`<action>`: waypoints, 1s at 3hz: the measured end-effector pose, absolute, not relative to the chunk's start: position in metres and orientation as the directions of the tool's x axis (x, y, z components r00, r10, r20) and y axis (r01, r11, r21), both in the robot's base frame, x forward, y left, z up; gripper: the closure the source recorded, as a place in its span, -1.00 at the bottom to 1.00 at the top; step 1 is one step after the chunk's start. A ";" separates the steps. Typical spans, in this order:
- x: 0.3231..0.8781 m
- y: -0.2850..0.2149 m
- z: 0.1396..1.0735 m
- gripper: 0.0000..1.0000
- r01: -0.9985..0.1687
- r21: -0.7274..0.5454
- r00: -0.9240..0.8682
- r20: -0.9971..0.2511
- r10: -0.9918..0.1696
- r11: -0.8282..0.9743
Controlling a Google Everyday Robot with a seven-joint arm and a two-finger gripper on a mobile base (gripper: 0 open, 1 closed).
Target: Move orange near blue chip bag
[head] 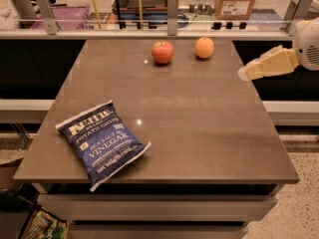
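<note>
— Reaching for the small, round, smooth-skinned orange [204, 48] at the far edge of the brown tabletop [199, 133], what should you expect of it?

— You should expect a light, firm fruit, by my judgement. It will bear a moderate squeeze without bruising, but the curved, waxy skin can slip, and it will roll if you nudge it. Take it across its widest part, coming down from above, so the grip closes on the middle and not on the upper curve.

— Is anything crowding it?

— You have the red apple with the stem dimple [162, 52] near it on the left, apart from it, with bare table between them. The right side is free.

— And the gripper?

— Your cream-coloured gripper [249, 72] hangs in the air over the table's right edge, to the right of the orange and nearer the camera. It is apart from the orange and touches nothing. You cannot tell from this view how far open it is, and nothing shows in its hold.

— Where does the fruit go?

— You carry it to the flat dark blue Kettle potato chip bag with white lettering [102, 141], which lies at the near left corner, well apart from the orange. Set it beside that soft bag, not on it.
</note>
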State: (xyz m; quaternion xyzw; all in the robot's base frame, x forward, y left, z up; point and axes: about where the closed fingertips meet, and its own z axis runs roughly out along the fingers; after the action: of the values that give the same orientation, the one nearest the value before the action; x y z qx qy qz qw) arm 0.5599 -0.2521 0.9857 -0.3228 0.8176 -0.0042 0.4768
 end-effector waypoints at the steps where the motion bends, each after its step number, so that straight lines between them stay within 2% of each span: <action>1: 0.582 -0.251 0.973 -1.00 -0.463 -0.291 -0.402 -0.773 -0.491 0.837; 2: 0.585 -0.250 0.973 -1.00 -0.430 -0.241 -0.437 -0.788 -0.434 0.870; 3: 0.591 -0.250 0.974 -1.00 -0.425 -0.241 -0.423 -0.799 -0.427 0.873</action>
State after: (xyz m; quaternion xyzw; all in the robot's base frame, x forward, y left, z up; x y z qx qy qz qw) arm 0.5907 -0.2497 0.9735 -0.2523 0.8435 -0.0010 0.4741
